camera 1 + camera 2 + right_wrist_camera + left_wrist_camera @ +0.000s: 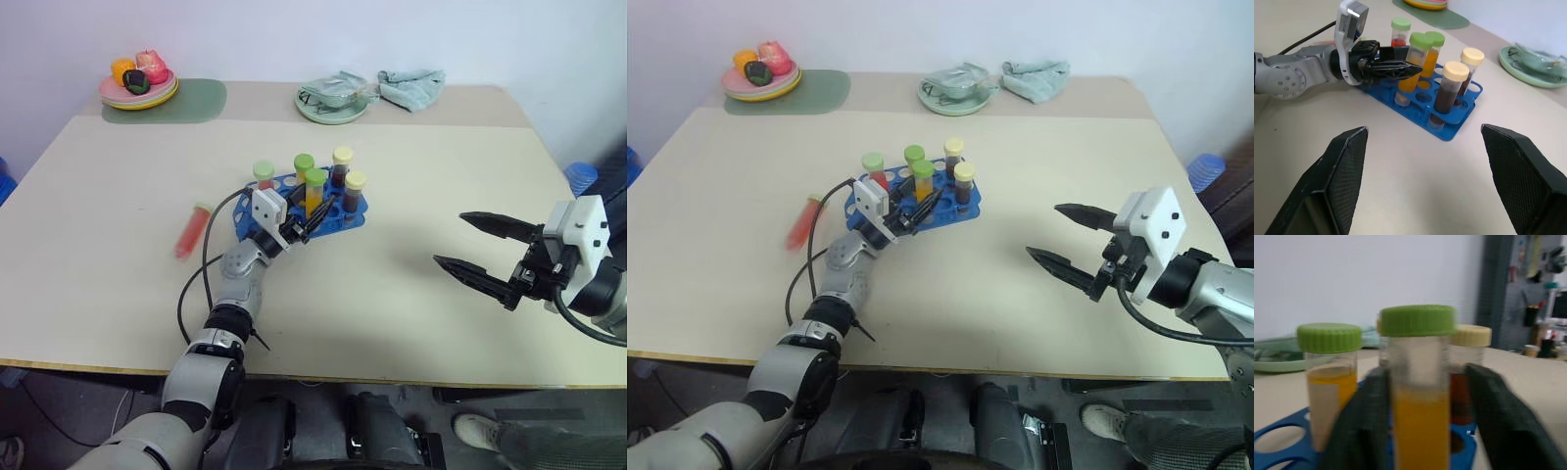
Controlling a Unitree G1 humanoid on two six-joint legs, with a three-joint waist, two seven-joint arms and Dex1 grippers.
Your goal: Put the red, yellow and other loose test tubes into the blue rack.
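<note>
Standing between tool fingers: yellow tube

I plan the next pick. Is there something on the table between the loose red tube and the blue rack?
Nothing rests on the table between the red tube and the blue rack. The left gripper, at the rack's near side, and its black cable cross that gap.

The rack sits near the middle of the table, with five tubes standing in it. A loose tube lies on the table to the rack's left. The left gripper is at the rack's near edge, a finger either side of one standing tube. The right gripper hangs over the table well to the right. At the far edge, a stack of plates holding small items stands on a mat to the left, a dish near the centre, a cloth just right of it
</note>
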